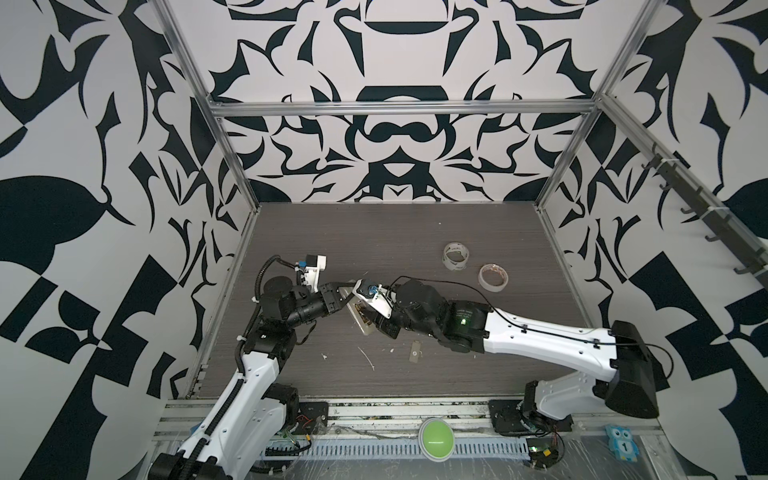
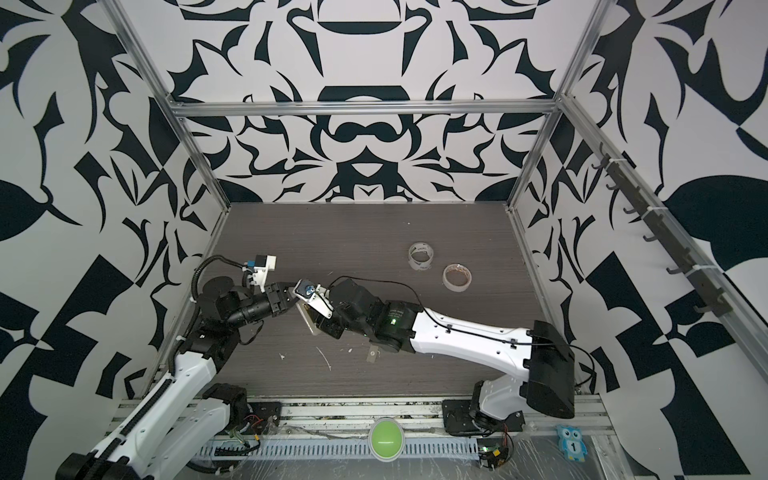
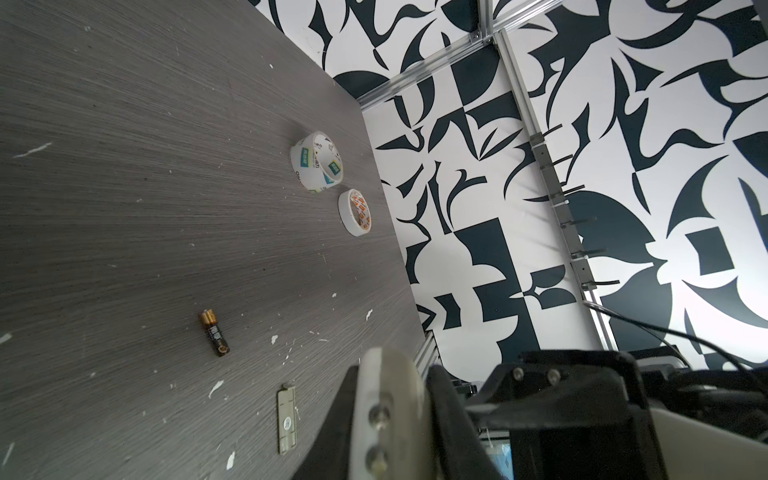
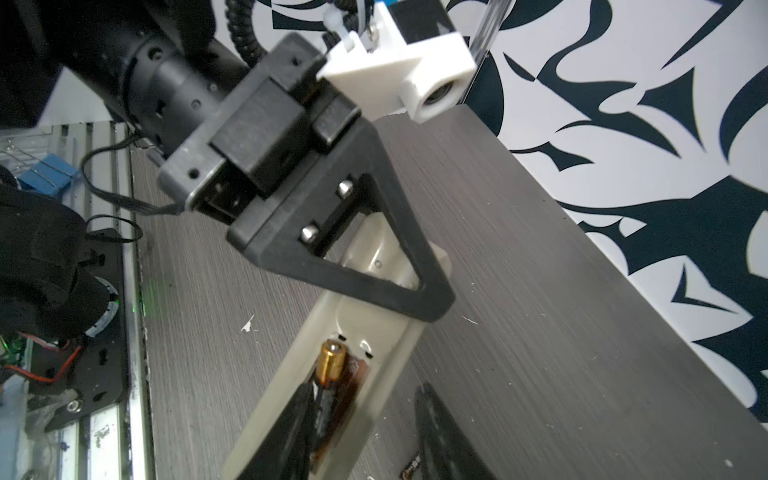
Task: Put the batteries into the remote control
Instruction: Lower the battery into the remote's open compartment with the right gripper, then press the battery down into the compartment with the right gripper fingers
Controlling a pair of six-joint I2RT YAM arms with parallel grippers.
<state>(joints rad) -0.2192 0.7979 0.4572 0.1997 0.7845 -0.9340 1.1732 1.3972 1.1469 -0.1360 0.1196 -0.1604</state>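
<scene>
Printed tape roll (image 1: 455, 265) and plain tape roll (image 1: 493, 287) sat side by side, far right on the grey table (image 1: 374, 241). Green button (image 1: 436, 438) and owl card (image 1: 620, 441) were at the near edge.

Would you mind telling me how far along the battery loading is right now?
Done: one battery lies in the opened remote control. In hand: the left gripper clamps the remote; the right gripper's fingers stand apart, flanking that battery. Left: the second battery and the cover lie on the table.
</scene>
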